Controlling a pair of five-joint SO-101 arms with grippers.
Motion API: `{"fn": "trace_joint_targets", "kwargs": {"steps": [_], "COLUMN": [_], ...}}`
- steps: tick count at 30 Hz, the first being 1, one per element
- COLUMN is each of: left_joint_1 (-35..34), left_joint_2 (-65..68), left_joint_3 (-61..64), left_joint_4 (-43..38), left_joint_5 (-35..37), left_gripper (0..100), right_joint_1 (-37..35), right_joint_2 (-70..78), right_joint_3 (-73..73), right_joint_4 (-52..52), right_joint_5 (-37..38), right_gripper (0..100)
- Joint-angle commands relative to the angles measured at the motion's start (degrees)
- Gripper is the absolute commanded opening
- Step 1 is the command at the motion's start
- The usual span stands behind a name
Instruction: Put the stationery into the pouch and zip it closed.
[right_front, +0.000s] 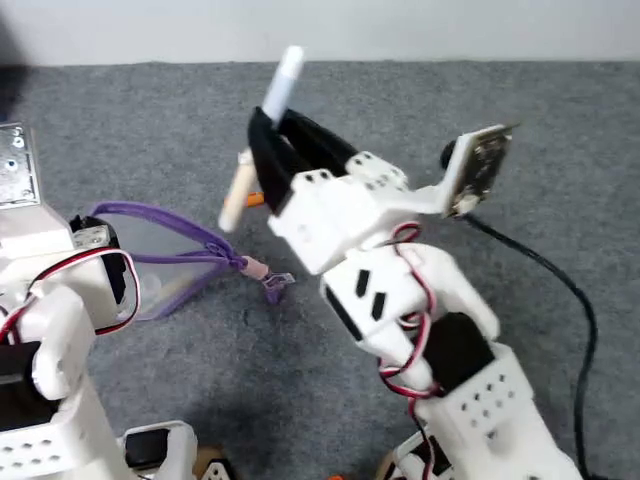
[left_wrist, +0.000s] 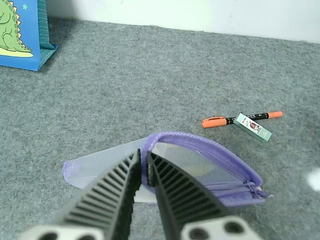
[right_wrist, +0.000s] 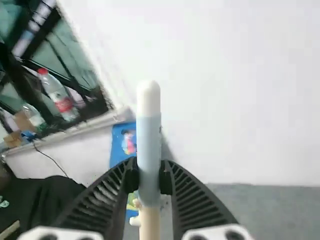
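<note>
So we're looking at the left gripper (left_wrist: 143, 156) pinching the purple zipper rim of the pouch (left_wrist: 195, 162), fingers pressed together on the fabric; the pouch is lying on the grey carpet (left_wrist: 165, 75) with its mouth arching open and its zipper pull (right_front: 272, 283) trailing off the corner toward the right arm; the right gripper (right_wrist: 148, 174) is clamping a pale blue and cream pen (right_wrist: 148, 125) around its middle, holding it tilted up off the carpet with the white tip high; we're also seeing an orange marker (left_wrist: 240, 119) and a small green box (left_wrist: 253, 126) lying touching each other beyond the pouch, apart from its rim; open carpet is stretching from those two to the white wall (left_wrist: 200, 12); a blue dinosaur bag (left_wrist: 22, 30) is standing near that wall, well apart from the pouch.
</note>
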Motion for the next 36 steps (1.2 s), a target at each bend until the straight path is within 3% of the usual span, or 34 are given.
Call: {"fn": "trace_joint_targets", "kwargs": {"steps": [1,5,20,22,27,32,36], "left_joint_1": [-0.1,-0.1,-0.1,-0.1,-0.1,-0.1,-0.1], "left_joint_2": [0.3,0.3,0.4,0.4,0.4,0.4,0.4], "left_joint_3": [3.8,3.8,4.0,4.0,4.0,4.0,4.0], "left_joint_4": [1.4,1.4,1.4,1.0,0.7,0.7,0.7], "left_joint_5": [0.5,0.5,0.5,0.5,0.3,0.3,0.3], "left_gripper": [1,1,1,1,1,1,1], "right_joint_1": [-1.1,-2.8,-11.2,-12.5,-13.9,-9.0,0.4], "right_joint_2": [4.4,9.0,16.6,18.2,16.9,12.7,12.6], "right_joint_3": [-0.2,-0.2,6.7,7.3,3.7,-2.9,-6.7], "right_joint_4": [-8.0,-14.6,-14.8,-14.5,-4.0,8.7,15.1], "right_joint_5": [-0.4,-0.3,1.3,3.3,4.7,4.7,5.9], "right_gripper": [0.8,0.8,1.2,5.4,25.5,21.9,15.8]}}
